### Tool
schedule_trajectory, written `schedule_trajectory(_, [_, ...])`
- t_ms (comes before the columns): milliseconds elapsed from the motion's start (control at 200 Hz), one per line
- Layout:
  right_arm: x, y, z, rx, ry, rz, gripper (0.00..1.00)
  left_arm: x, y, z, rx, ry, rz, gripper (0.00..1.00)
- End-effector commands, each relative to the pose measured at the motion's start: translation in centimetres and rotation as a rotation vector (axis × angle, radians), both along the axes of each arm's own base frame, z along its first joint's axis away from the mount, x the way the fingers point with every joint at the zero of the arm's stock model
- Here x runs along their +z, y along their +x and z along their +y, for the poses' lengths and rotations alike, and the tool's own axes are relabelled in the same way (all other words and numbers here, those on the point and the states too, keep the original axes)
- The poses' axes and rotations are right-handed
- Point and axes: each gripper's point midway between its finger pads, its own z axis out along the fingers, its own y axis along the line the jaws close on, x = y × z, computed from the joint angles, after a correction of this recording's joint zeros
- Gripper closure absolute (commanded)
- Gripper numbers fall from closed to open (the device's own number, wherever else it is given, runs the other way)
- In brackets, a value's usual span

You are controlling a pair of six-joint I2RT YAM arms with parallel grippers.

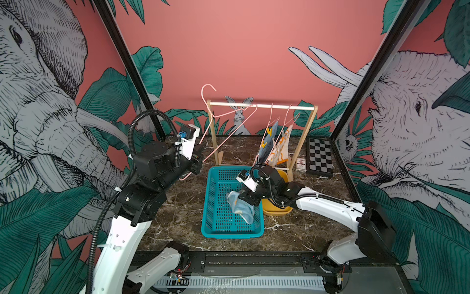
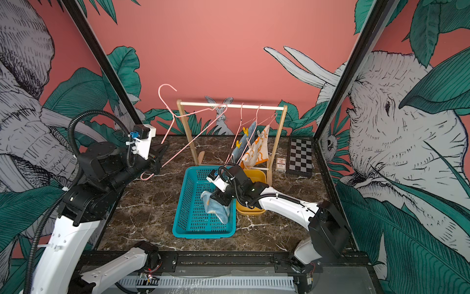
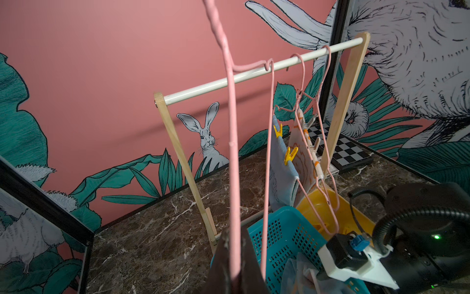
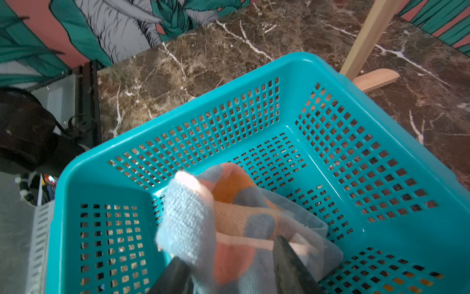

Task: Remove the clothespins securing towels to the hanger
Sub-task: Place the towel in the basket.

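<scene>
**Right gripper parted, left clamped**

The right gripper (image 4: 229, 252) stands partly open above the teal basket (image 4: 178, 118), a light blue towel (image 4: 188, 219) bunched between its fingers (image 4: 287, 259). The cloth is blurred and seems loose rather than pinched. The left gripper (image 3: 236, 244) is closed on a bare pink wire hanger (image 3: 232, 142). Yellow clothespins (image 3: 278, 130) pin a blue towel (image 3: 282, 175) to a second hanger (image 3: 303, 76) on the wooden rack (image 3: 180, 152).

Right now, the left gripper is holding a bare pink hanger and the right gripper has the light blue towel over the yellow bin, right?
Not quite. The right gripper has the light blue towel over the teal basket, not the yellow bin beside it, as the right wrist view shows. The left gripper does hold a bare pink hanger.
</scene>
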Motion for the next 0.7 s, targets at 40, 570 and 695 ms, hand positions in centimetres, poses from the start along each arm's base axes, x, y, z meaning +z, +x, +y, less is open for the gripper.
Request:
schedule_trajectory(40, [3.4,0.5,-1.3,-0.067,0.071,-0.126,0.46,-0.6,0.9,0.4,0.048,-0.022,0.03,1.0])
schedule_trajectory(570, [6.1,2.3,-8.3,-0.317,0.105,-0.236,0.42,-4.1,0.8,-0.9,-0.015,0.017,0.158,1.0])
schedule_trajectory(695, [6.2,2.3,-9.0,-0.338,0.12,-0.217,0.42,-5.4,3.1,-1.5,0.018,-0.024,0.198,1.0])
